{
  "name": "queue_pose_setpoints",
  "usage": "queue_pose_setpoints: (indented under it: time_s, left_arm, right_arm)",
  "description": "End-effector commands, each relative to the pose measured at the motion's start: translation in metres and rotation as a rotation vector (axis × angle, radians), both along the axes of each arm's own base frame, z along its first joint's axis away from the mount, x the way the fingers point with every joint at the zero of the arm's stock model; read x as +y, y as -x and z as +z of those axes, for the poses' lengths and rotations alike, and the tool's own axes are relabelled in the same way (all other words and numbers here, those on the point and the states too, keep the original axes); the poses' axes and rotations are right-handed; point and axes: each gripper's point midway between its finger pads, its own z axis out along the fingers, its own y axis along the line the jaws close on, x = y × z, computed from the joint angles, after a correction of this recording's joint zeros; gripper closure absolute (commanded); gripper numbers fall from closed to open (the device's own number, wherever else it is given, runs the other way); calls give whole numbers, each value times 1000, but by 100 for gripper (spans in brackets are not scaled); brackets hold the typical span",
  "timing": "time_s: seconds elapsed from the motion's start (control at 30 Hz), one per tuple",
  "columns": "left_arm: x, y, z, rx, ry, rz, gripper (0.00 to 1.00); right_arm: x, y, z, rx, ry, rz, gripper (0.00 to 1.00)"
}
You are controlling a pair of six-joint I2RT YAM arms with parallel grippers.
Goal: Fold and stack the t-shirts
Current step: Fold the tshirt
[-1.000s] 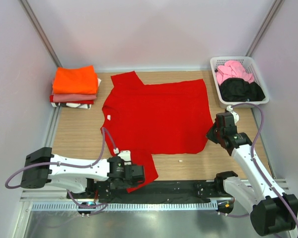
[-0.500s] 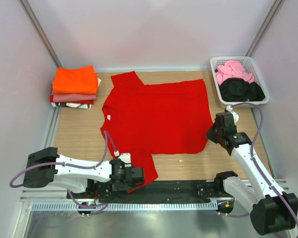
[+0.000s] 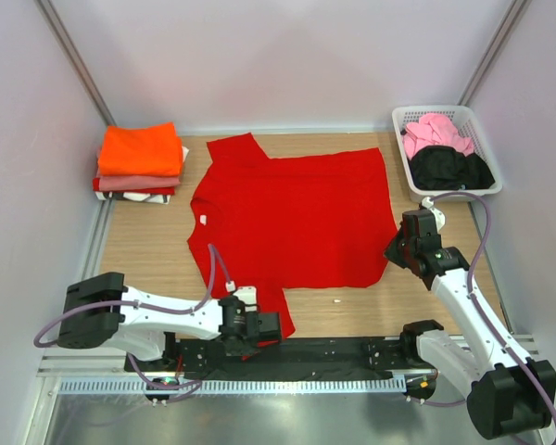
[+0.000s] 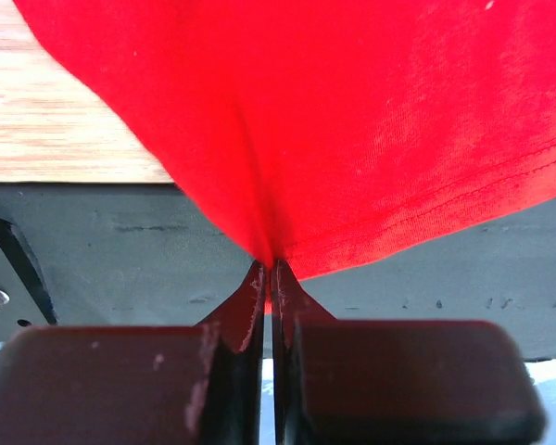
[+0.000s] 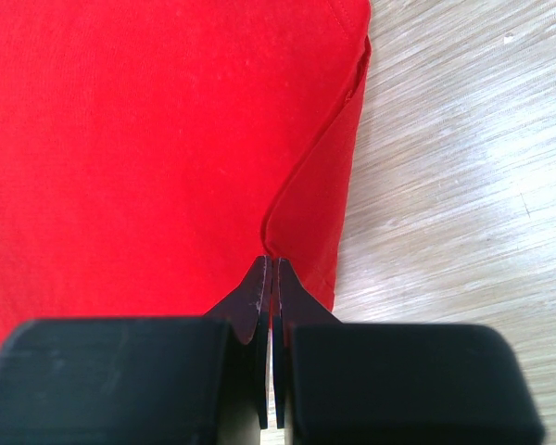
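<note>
A bright red t-shirt (image 3: 296, 218) lies spread flat on the wooden table. Its near sleeve hangs over the table's black front rail, where my left gripper (image 3: 276, 326) is shut on the sleeve hem (image 4: 287, 222). My right gripper (image 3: 391, 252) is shut on a pinch of the red shirt's right edge (image 5: 315, 213) near the bottom hem corner. A stack of folded t-shirts (image 3: 141, 163), orange on top with salmon-pink below, sits at the back left. Pink (image 3: 435, 132) and black (image 3: 449, 167) t-shirts lie crumpled in the basket.
The white slatted basket (image 3: 403, 116) stands at the back right corner. A black rail (image 3: 352, 350) runs along the table's front edge between the arm bases. A small white speck (image 3: 336, 301) lies on the wood below the shirt's hem. Walls close in on three sides.
My left gripper slid right along the front edge and closed on the red shirt's near sleeve. The right arm has not moved.
</note>
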Motion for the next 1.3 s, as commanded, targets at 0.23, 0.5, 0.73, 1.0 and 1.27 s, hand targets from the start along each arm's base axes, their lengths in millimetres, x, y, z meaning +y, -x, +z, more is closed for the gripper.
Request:
queue_pose_setpoints:
  time_s: [0.23,0.5,0.73,1.0,1.27]
  left_arm:
    - [-4,-44,52,-171,21,-32,100]
    - [10,-103,109,-270,59,-27,100]
    - [21,-165,143,-300,10,-100,99]
    - [26,-236,164,-289,0,-150,100]
    - [31,-296,181,-278,-25,-160,100]
  right_arm:
    - [-8,-8,8,-36,28,-36,99]
    - [-28,-10,24,-81,81,-153,99]
    - [-33,-21,38,-116,75,-209,99]
    - [-30,-43,30,-101,77,-207,99]
    - [-40,-71,28,-81,121,-240,99]
